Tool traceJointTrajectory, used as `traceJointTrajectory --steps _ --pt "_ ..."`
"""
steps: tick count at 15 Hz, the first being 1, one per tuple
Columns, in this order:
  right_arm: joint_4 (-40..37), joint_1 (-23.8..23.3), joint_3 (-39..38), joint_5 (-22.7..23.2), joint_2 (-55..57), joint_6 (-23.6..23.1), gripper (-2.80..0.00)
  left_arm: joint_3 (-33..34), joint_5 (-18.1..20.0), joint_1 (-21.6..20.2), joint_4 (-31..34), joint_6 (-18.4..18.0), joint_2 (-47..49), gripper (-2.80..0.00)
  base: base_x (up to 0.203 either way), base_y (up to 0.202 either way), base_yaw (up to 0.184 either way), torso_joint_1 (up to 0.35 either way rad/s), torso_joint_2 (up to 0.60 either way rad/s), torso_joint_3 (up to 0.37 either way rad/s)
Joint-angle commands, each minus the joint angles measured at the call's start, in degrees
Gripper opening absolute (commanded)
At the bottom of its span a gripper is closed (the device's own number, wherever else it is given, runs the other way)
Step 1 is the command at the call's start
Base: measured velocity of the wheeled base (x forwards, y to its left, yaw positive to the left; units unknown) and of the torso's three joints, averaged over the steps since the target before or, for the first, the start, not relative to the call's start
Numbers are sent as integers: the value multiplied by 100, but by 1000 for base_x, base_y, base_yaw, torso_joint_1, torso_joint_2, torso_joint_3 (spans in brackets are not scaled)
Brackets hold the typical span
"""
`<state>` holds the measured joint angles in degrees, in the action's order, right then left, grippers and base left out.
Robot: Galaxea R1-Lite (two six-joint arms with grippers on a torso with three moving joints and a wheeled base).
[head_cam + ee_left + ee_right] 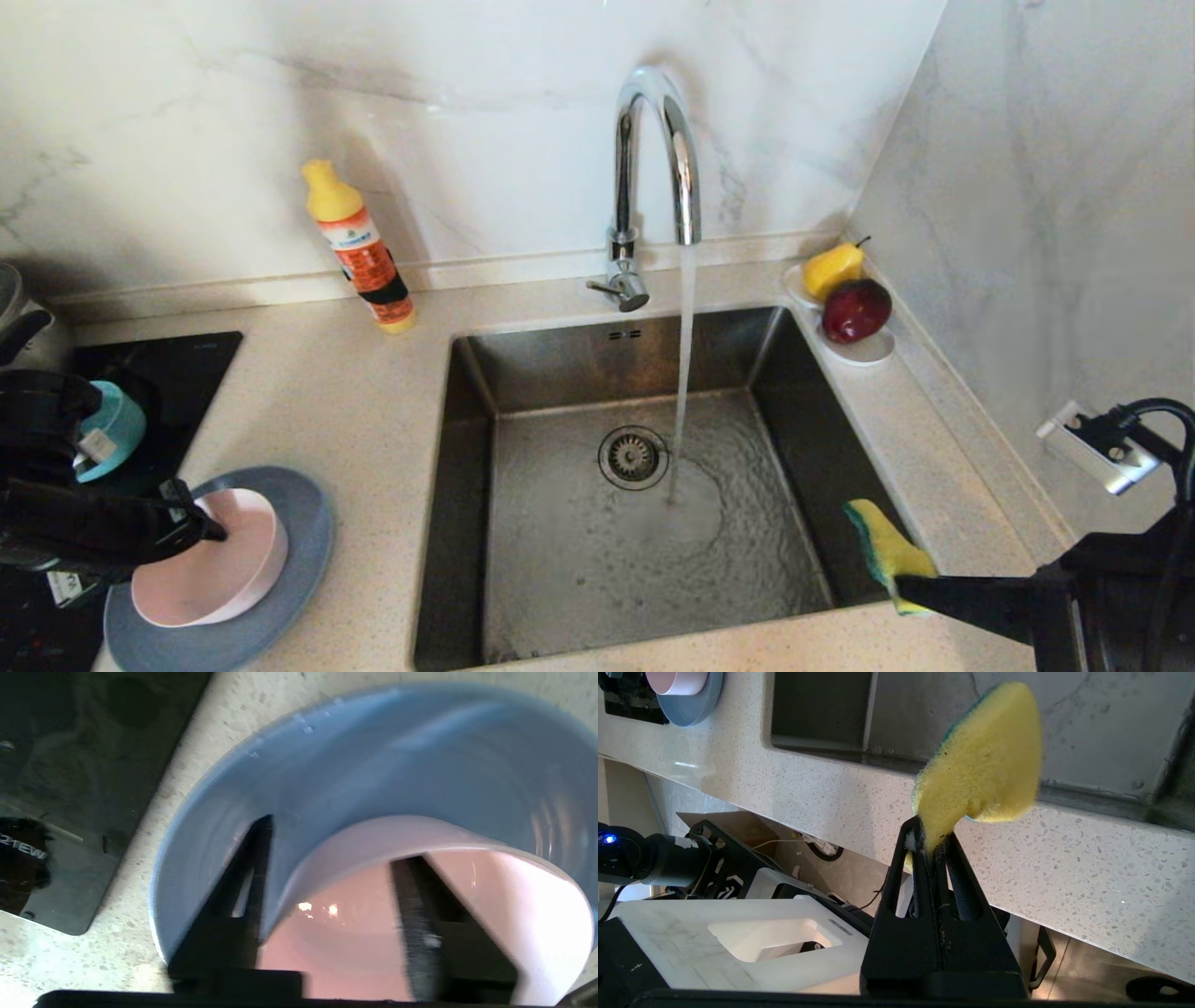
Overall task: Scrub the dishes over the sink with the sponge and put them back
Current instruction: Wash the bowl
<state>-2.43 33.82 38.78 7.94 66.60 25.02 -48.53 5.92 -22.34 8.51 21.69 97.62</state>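
Observation:
The pale pink bowl (215,560) (355,933) sits in the grey-blue plate (299,523) (373,756) on the counter left of the sink (579,560). My left gripper (210,532) (336,840) straddles the bowl's back-left rim, one finger outside and one inside, jaws apart with a gap to the wall. The teal bowl (112,429) shows behind my left arm. My right gripper (910,588) (931,835) is shut on the yellow and green sponge (887,551) (985,765), above the sink's front right corner.
Water runs from the chrome faucet (644,159) into the basin beside the drain strainer (633,457). An orange detergent bottle (359,247) leans on the back wall. A white dish with pear and apple (854,350) sits back right. A black cooktop (159,373) lies left.

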Motion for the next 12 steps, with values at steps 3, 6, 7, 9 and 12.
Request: traceJointTrajectory --steps 3,6,7,9,12 --pt "-4 2 -11 6 11 12 -280 -150 5 -163 24 11 -24 -280 0 0 0 0 0 0" --pt "-4 2 7 6 55 12 -280 -271 6 -346 86 -24 -66 -280 0 0 0 0 0 0" --pt "-4 2 -2 6 72 12 -280 -262 14 -358 98 -24 -85 -280 0 0 0 0 0 0" --pt "-4 20 -20 15 90 12 -280 -265 14 -393 124 -36 -143 -280 0 0 0 0 0 0" --pt "-4 20 -44 15 108 21 -280 -446 63 -436 476 -36 -414 -280 0 0 0 0 0 0"
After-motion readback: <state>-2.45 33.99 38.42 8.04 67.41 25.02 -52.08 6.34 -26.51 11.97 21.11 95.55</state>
